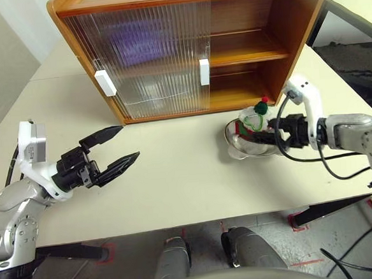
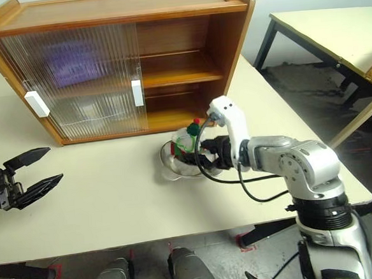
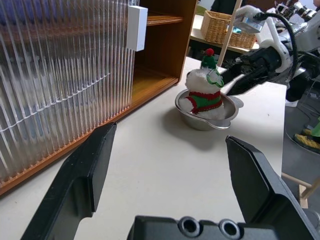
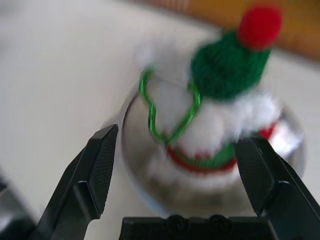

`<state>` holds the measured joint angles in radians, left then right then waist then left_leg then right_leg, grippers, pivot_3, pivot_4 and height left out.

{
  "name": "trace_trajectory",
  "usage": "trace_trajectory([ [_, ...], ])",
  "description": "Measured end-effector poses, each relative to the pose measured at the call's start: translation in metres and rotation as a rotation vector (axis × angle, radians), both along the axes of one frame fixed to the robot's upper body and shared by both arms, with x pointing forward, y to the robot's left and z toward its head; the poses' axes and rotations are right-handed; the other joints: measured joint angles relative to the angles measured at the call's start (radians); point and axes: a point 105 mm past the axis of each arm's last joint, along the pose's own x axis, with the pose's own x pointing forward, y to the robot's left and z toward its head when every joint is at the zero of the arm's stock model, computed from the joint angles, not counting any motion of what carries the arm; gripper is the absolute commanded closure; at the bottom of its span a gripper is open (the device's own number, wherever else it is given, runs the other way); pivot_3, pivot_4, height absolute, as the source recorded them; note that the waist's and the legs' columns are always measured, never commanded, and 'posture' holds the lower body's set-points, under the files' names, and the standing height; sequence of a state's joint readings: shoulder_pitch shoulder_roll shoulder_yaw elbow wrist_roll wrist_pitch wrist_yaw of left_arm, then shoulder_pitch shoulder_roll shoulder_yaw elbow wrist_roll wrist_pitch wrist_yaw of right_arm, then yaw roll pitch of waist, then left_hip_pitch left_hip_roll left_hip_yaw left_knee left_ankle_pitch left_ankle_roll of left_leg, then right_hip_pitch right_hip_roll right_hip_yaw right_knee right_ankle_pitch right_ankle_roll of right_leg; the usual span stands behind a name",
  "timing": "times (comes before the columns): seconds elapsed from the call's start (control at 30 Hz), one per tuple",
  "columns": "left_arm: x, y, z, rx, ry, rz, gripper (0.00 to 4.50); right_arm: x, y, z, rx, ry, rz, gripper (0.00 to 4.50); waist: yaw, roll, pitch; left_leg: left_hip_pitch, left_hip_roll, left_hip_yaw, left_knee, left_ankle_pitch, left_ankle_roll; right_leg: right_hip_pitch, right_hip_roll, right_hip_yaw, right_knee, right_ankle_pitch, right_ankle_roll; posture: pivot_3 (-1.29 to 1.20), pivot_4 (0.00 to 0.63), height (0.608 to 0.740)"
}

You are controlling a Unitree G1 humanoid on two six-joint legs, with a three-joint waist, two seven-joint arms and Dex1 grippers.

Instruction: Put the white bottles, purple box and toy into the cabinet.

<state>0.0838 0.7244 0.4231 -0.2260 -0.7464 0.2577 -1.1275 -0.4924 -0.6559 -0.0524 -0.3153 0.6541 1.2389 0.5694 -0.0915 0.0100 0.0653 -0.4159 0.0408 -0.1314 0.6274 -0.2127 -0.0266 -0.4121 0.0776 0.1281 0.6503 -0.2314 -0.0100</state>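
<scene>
The toy [image 1: 256, 118], a pale figure with a green hat and red bobble, sits in a shallow metal bowl [image 1: 238, 150] on the table before the cabinet's [image 1: 275, 44] open right side. My right gripper [image 4: 180, 142] is open, its fingers standing on either side of the toy, close to it. My left gripper [image 1: 130, 142] hangs open and empty over the table's left part, pointing toward the bowl. A purple blur, the purple box [image 1: 138, 44], shows behind the ribbed doors [image 1: 150, 78] on the upper shelf. I cannot make out the white bottles behind the doors.
Both sliding doors, with white handles [image 1: 204, 72], cover the cabinet's left side. The cream table [image 1: 177, 191] runs wide between my grippers, its front edge near me. A second table [image 2: 332, 33] stands off to the right, and a wicker basket [image 3: 230, 30] shows beyond.
</scene>
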Motion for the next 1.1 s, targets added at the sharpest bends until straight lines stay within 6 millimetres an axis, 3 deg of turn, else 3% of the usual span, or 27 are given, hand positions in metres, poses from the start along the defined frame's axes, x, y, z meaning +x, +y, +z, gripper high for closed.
trace_trajectory([
  [0.13, 0.000, 0.000, 0.001, 0.004, -0.007, 0.002, 0.00, 0.007, -0.001, 0.006, -0.018, -0.044, -0.023, 0.03, 0.003, 0.000, 0.000, 0.000, 0.000, -0.001, 0.000, 0.000, 0.000, 0.000, 0.000, 0.000, 0.000, 0.000, 0.000, -0.13, 0.098, 0.740],
  [0.3, 0.000, 0.001, 0.003, 0.012, -0.019, 0.005, 0.00, 0.003, 0.010, -0.003, -0.038, -0.015, 0.024, 0.03, 0.006, 0.000, 0.000, 0.000, 0.000, -0.001, 0.000, 0.000, 0.000, 0.000, 0.000, 0.000, 0.000, 0.000, 0.000, -0.13, 0.097, 0.740],
  [0.7, 0.001, 0.002, 0.004, 0.011, -0.029, 0.018, 0.00, -0.002, 0.009, -0.010, -0.110, -0.025, 0.080, 0.03, 0.009, 0.000, 0.000, 0.000, 0.000, 0.000, 0.000, 0.000, 0.000, 0.000, 0.000, 0.000, 0.000, 0.000, -0.001, -0.13, 0.098, 0.740],
  [0.8, 0.002, 0.002, 0.008, 0.007, -0.043, 0.022, 0.00, -0.001, 0.009, -0.013, -0.116, -0.024, 0.078, 0.63, 0.010, 0.000, 0.000, 0.000, 0.000, -0.001, 0.000, 0.000, 0.000, 0.000, 0.000, 0.000, 0.000, 0.000, -0.001, -0.13, 0.099, 0.740],
  [1.0, 0.003, 0.005, 0.012, 0.002, -0.058, 0.038, 0.00, 0.001, 0.009, -0.016, -0.107, -0.024, 0.074, 2.84, 0.010, 0.000, 0.000, 0.000, 0.001, 0.000, 0.000, 0.000, 0.000, 0.000, 0.000, 0.000, 0.000, 0.000, -0.001, -0.13, 0.101, 0.740],
  [1.1, 0.003, 0.008, 0.015, 0.000, -0.065, 0.045, 0.00, 0.000, 0.009, -0.016, -0.104, -0.022, 0.074, 3.73, 0.010, 0.000, 0.000, 0.000, 0.001, 0.000, 0.000, 0.000, 0.000, 0.000, 0.000, 0.000, 0.000, 0.000, -0.001, -0.13, 0.099, 0.740],
])
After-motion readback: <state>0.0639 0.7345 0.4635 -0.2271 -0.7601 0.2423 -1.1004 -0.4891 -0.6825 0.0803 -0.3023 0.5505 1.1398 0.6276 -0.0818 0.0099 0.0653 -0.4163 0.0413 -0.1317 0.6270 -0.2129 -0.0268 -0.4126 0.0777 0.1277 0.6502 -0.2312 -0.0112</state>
